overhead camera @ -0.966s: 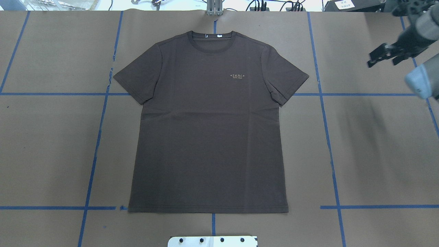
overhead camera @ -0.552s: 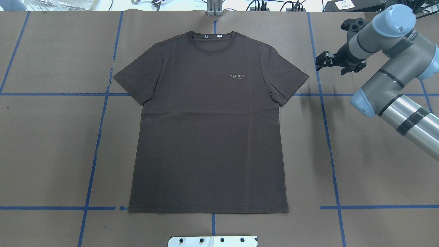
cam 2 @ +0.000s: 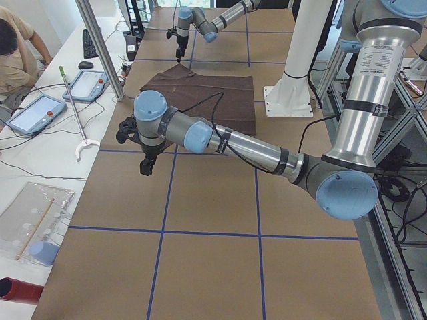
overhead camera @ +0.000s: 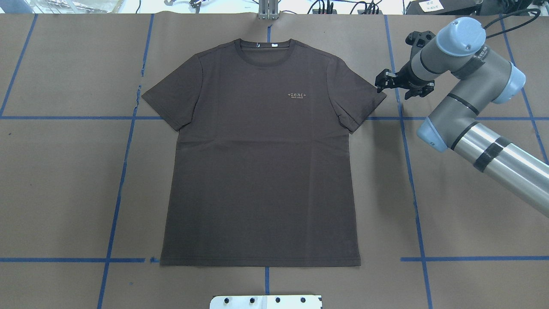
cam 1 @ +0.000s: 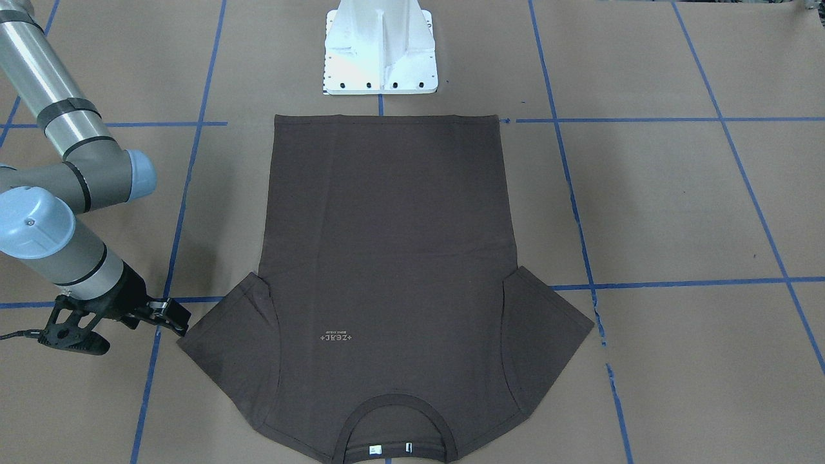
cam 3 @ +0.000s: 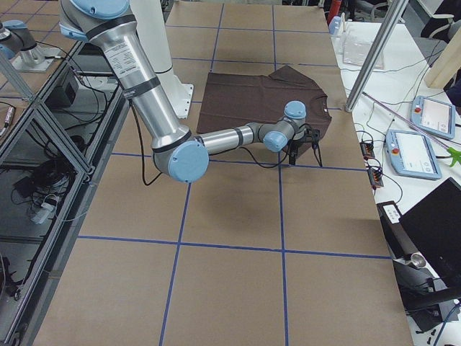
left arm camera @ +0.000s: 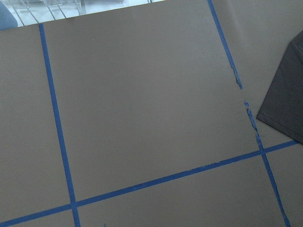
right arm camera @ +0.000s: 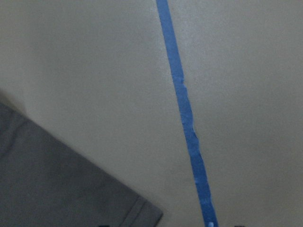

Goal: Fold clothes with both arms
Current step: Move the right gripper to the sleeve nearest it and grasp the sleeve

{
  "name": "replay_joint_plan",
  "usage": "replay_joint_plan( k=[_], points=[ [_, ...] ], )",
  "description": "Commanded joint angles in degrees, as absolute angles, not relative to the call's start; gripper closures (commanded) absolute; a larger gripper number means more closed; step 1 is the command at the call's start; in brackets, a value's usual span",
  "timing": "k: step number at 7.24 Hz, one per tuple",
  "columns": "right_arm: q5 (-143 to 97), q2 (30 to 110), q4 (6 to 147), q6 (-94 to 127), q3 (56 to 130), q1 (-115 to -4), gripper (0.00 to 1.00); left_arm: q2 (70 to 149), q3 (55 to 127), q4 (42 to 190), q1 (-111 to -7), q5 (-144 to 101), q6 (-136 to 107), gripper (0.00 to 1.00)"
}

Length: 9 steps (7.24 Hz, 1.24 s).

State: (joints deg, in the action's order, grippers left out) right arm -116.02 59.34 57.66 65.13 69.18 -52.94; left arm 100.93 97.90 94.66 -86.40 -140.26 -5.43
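Observation:
The dark brown T-shirt point(overhead camera: 261, 163) lies flat and spread out in the middle of the table, collar at the far edge, front side up point(cam 1: 387, 258). My right gripper point(overhead camera: 393, 89) hovers just off the tip of the shirt's right-hand sleeve point(overhead camera: 364, 98), jaws apart and empty. Its wrist view shows that sleeve's corner point(right arm camera: 57, 179) and bare paper. My left gripper point(cam 2: 145, 168) shows only in the exterior left view, over bare paper well short of the shirt; it is open and empty. The left wrist view catches the other sleeve's edge point(left arm camera: 289, 94).
Brown paper with blue tape lines point(overhead camera: 124, 171) covers the table. The white pedestal base point(cam 1: 380, 51) stands just in front of the shirt's hem. A side bench holds tablets point(cam 2: 87, 85) and a reaching stick, with a person point(cam 2: 17, 53) seated there.
My right arm has swung in from the table's right edge toward the shirt's sleeve. The shirt has not moved.

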Motion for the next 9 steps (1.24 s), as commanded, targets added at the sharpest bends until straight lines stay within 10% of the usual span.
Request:
replay_joint_plan(
  k=[1,7,9],
  points=[
    [-112.33,57.83,57.74,65.21,67.68,-52.03,0.20,100.99,97.39,94.66,-86.40,-140.45,-5.36,0.00],
    [-112.76,58.36,57.74,65.30,67.68,-51.33,0.48,100.99,97.65,94.66,-86.31,-140.63,-5.45,0.00],
    [-113.37,58.19,57.83,65.39,67.68,-51.33,0.95,100.99,97.47,94.66,-86.40,-140.63,-5.45,0.00]
  ],
)
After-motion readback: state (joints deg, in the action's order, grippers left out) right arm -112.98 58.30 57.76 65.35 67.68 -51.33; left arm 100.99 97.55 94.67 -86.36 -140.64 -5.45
